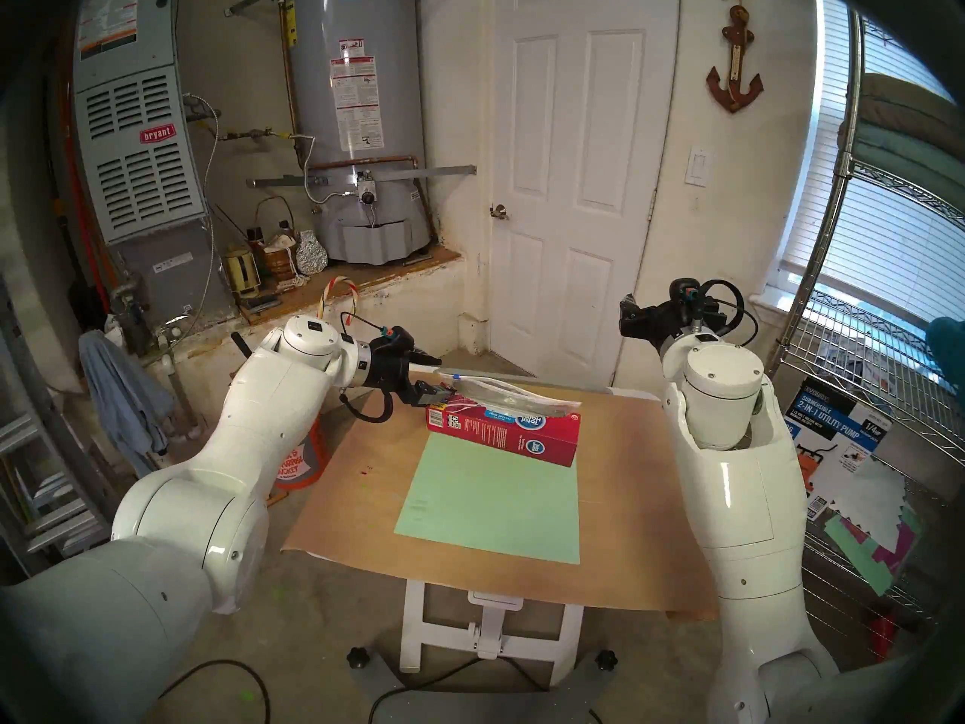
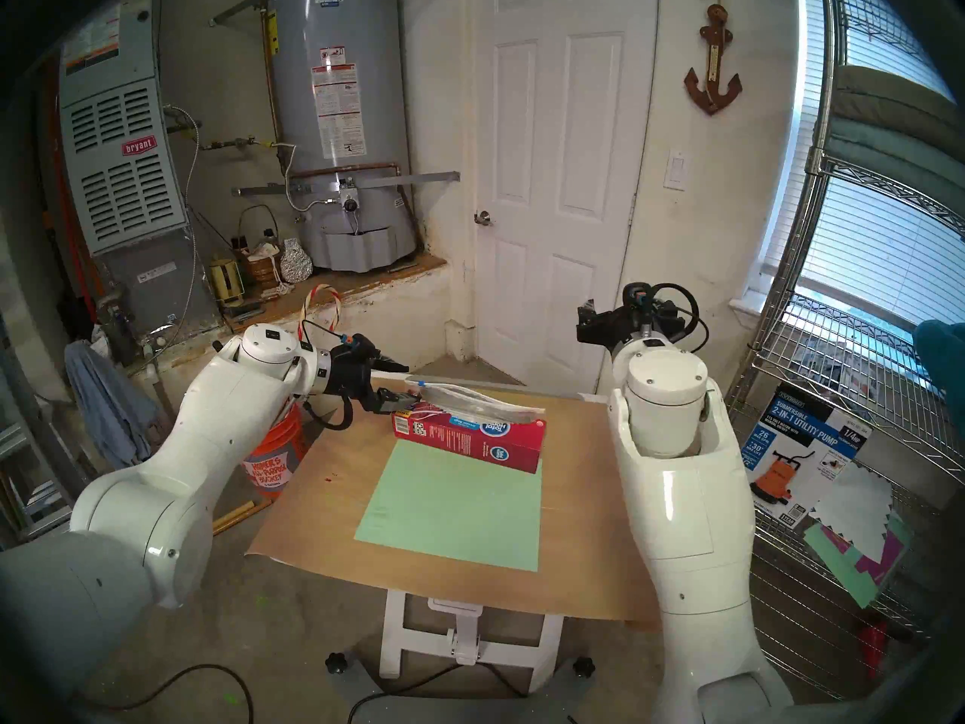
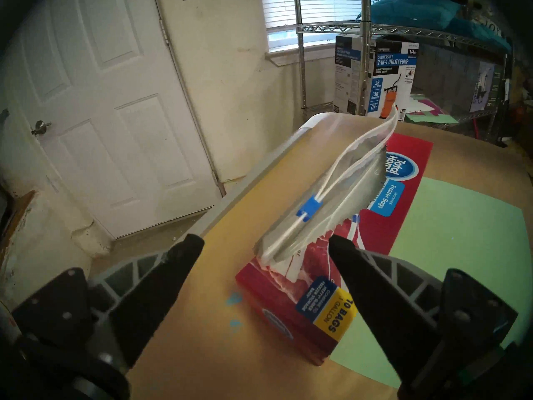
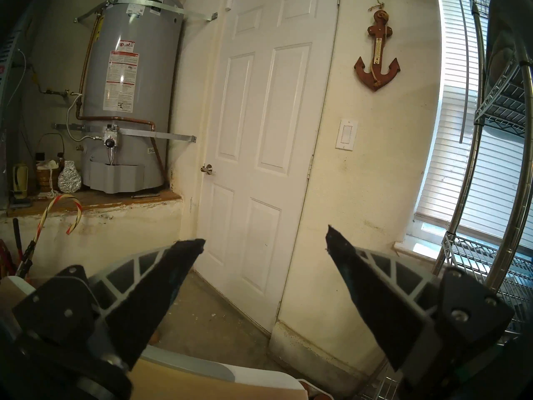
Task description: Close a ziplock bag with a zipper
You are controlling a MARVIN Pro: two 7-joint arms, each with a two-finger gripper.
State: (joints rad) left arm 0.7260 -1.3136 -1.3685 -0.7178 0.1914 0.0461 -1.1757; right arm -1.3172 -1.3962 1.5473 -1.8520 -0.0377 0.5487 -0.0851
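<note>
Left gripper [image 3: 266, 242] jaws spread wide, nothing between them. It comes in low over the table's left edge, aimed at the near end of the bag.

Just ahead of the jaws and roughly on their centreline: near end of the ziplock bag [image 3: 326, 194], lying on top of the red freezer-bag box [image 3: 291, 298]. The right-hand fingertip sits just beside the bag's near corner; can't tell if it touches. My read: the box is there as a riser, so the bag's top edge stands clear of the table [image 3: 202, 347] and fingers can get either side of it.

A bit further along that line: the blue zipper slider [image 3: 308, 207] on the white track. Behind it, toward the jaws, the track looks joined; past it the two white lips split apart, so the mouth is open for most of its length. Closing means running the slider away from the jaws to the far end. The approach suits either pinching the near end or taking the slider; can't say which.

Green paper sheet [image 3: 450, 246] lies on the table to the right of the jaws, beyond the box; no part in this.

Right gripper [image 4: 265, 243]: jaws also wide apart, empty, held high and level off the table's right side, facing the door [image 4: 259, 116]. Looks parked, well apart from the bag.
</note>
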